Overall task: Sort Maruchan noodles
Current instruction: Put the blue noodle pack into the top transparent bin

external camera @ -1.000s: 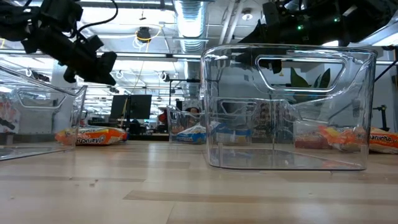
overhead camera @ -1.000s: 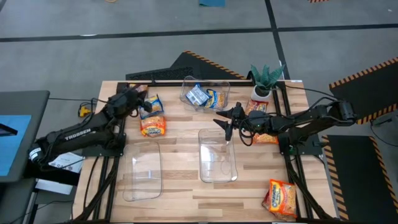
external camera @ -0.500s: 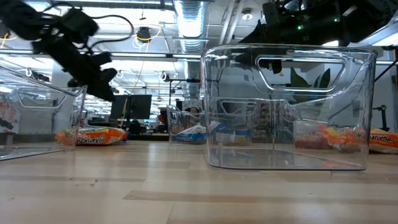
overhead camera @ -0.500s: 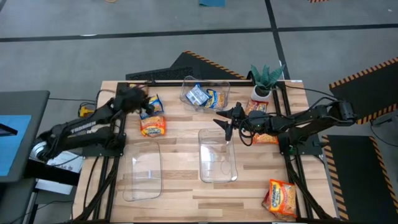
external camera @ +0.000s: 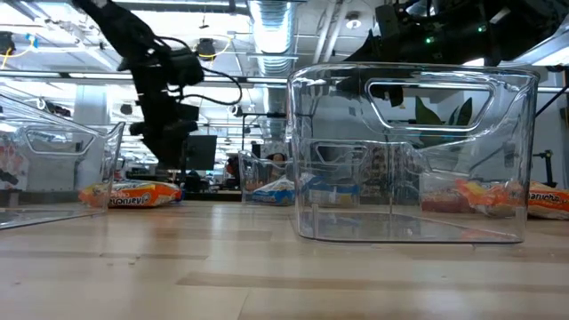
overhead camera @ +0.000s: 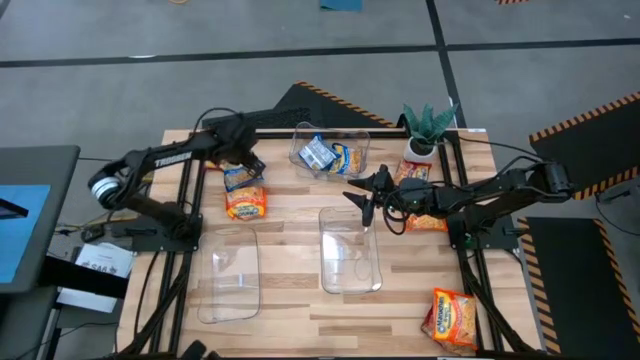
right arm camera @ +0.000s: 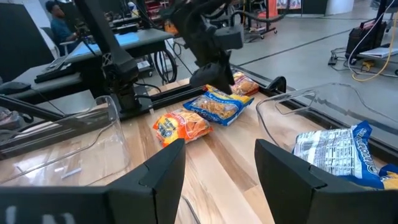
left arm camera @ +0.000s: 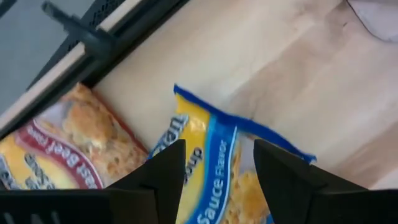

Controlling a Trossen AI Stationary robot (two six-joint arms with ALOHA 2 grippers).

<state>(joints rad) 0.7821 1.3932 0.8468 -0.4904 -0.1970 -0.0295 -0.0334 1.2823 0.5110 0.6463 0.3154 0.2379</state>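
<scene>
A blue-and-yellow Maruchan noodles packet [left arm camera: 214, 165] lies flat on the table at the far left [overhead camera: 240, 178]. My left gripper [left arm camera: 217, 163] points down over it, open, with a finger on either side. I cannot tell whether the fingers touch it. A red-orange packet [left arm camera: 65, 149] lies beside it, and an orange packet [overhead camera: 246, 203] lies just nearer. My right gripper [overhead camera: 363, 200] hangs open over the far rim of the middle clear bin [overhead camera: 350, 262], holding nothing. Blue-and-yellow packets [overhead camera: 328, 155] lie in the far bin.
An empty clear bin [overhead camera: 228, 275] stands near the left. Red-orange packets [overhead camera: 428, 220] lie under my right arm, and an orange packet [overhead camera: 452, 318] lies at the near right corner. A potted plant [overhead camera: 428, 128] stands at the far right. A black rail [left arm camera: 93, 37] runs along the far edge.
My left arm has lowered its gripper toward the table. Its gripper has swung a little toward the right and tipped from slanting to pointing down over the blue-and-yellow packet. My right arm has kept still.
</scene>
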